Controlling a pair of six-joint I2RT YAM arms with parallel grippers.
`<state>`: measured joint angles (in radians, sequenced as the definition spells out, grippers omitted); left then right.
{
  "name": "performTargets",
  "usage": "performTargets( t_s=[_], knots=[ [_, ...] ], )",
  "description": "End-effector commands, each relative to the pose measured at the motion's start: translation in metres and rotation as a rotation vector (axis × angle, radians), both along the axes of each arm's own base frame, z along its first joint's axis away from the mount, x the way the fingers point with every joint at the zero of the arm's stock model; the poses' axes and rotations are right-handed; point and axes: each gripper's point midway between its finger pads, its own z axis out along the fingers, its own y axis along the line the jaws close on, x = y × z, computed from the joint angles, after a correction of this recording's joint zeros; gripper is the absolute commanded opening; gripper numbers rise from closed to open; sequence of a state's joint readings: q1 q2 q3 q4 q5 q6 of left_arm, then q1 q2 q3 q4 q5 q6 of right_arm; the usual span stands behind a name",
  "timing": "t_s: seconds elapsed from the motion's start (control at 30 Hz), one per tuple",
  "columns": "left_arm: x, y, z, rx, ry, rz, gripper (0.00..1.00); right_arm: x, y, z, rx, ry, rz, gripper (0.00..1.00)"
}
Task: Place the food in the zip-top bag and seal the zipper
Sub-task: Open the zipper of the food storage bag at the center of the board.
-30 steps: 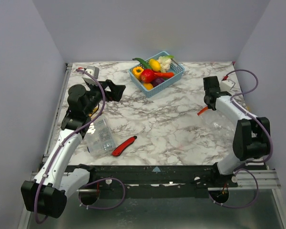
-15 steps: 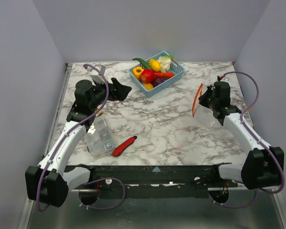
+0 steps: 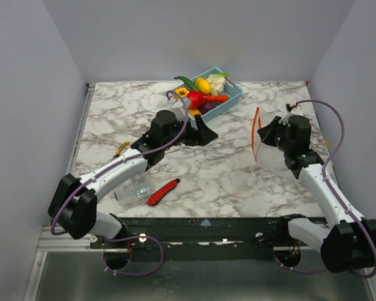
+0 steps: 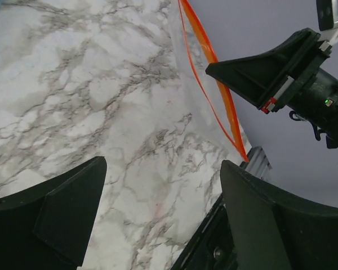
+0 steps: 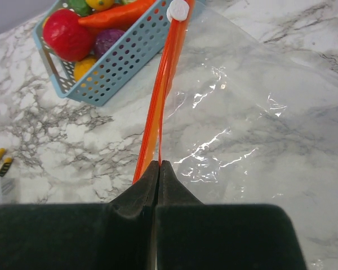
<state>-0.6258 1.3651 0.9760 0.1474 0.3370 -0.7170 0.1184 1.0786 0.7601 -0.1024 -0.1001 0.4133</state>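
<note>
The food [image 3: 195, 99], glossy toy fruits and vegetables, lies piled in a blue lattice basket [image 3: 233, 94] at the far middle; it also shows in the right wrist view [image 5: 65, 34]. My right gripper [image 3: 267, 133] is shut on the orange-red zipper [image 3: 255, 135] and holds the strip raised and on edge. The right wrist view shows the closed fingertips [image 5: 159, 169] pinching the zipper [image 5: 166, 84], with a white slider [image 5: 177, 10] at its far end. The clear zip-top bag [image 5: 242, 124] drapes from it onto the table. My left gripper [image 3: 203, 135] is open and empty just in front of the basket, facing the zipper [image 4: 211, 84].
A red utility knife [image 3: 163, 191] and a clear ridged plastic box [image 3: 133, 187] lie at the near left. A yellow-handled tool [image 3: 121, 148] lies left of the left arm. The basket [image 5: 112, 67] stands just beyond the raised zipper.
My left arm has swung from the far left to the middle, in front of the basket. My right gripper has lifted the zipper strip off the table and holds it on edge.
</note>
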Motion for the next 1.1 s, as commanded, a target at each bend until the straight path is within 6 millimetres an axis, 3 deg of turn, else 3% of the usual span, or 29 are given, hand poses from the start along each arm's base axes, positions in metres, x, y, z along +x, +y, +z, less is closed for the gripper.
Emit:
performTargets(
  t_s=[0.0,0.13,0.27,0.37,0.5,0.63,0.77,0.83,0.9,1.07],
  knots=[
    [0.012,-0.059,0.029,-0.175,-0.008,0.087,0.83,-0.003,0.020,0.030,0.065,-0.093,0.104,0.00],
    [0.013,-0.109,0.029,-0.218,-0.002,0.060,0.81,-0.008,0.024,0.038,0.100,-0.113,0.121,0.00],
    [0.013,-0.135,0.027,-0.260,-0.012,0.055,0.74,-0.015,0.024,0.039,0.105,-0.115,0.123,0.00],
    [0.016,-0.146,0.019,-0.220,-0.001,0.070,0.70,-0.020,0.023,0.041,0.100,-0.115,0.122,0.00],
    [0.026,-0.150,-0.003,-0.168,0.054,0.121,0.53,-0.026,0.025,0.052,0.120,-0.136,0.131,0.00],
    [0.027,-0.156,-0.019,-0.106,0.082,0.109,0.45,-0.030,0.027,0.066,0.133,-0.147,0.141,0.00],
    [0.031,-0.154,-0.032,-0.042,0.083,0.120,0.30,-0.030,0.024,0.069,0.119,-0.128,0.125,0.00],
    [0.035,-0.146,-0.040,0.026,0.067,0.137,0.19,-0.028,0.013,0.070,0.090,-0.113,0.066,0.00],
    [0.040,-0.134,-0.044,0.090,0.047,0.167,0.03,-0.028,-0.010,0.070,0.036,-0.086,-0.058,0.00],
    [0.047,-0.113,-0.043,0.168,-0.003,0.157,0.00,-0.044,-0.079,0.084,-0.132,-0.074,-0.401,0.00]
  ],
)
